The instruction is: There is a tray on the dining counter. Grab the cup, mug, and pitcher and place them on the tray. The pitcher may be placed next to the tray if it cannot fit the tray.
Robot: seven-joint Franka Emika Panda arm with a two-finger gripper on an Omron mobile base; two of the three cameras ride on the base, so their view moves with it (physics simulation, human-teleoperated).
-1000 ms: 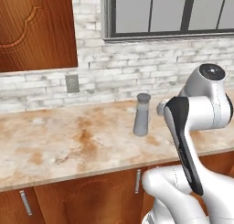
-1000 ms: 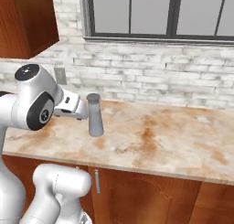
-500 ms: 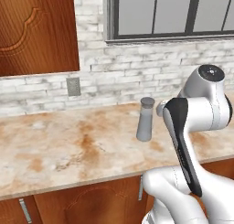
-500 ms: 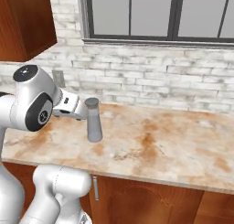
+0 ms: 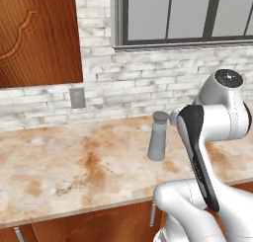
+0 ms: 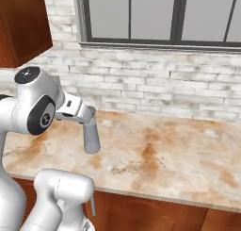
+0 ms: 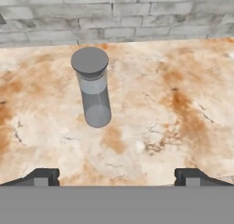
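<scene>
Marble counter (image 5: 74, 172) runs under a brick wall and window, and the grey pitcher (image 7: 93, 88) stands upright on it, at eleven o'clock from the gripper (image 7: 116, 176), well apart. Its jaws are spread wide, holding nothing. The pitcher looks rigid, smooth, tall and tippy; I'd grasp the straight body below the neck.

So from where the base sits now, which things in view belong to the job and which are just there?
Part of the job:
- pitcher, grey, standing upright on the marble counter
- hand, open, pointed toward the pitcher, nothing held

Just there:
- wall outlet
- wooden wall cabinet
- window
- brick backsplash
</scene>
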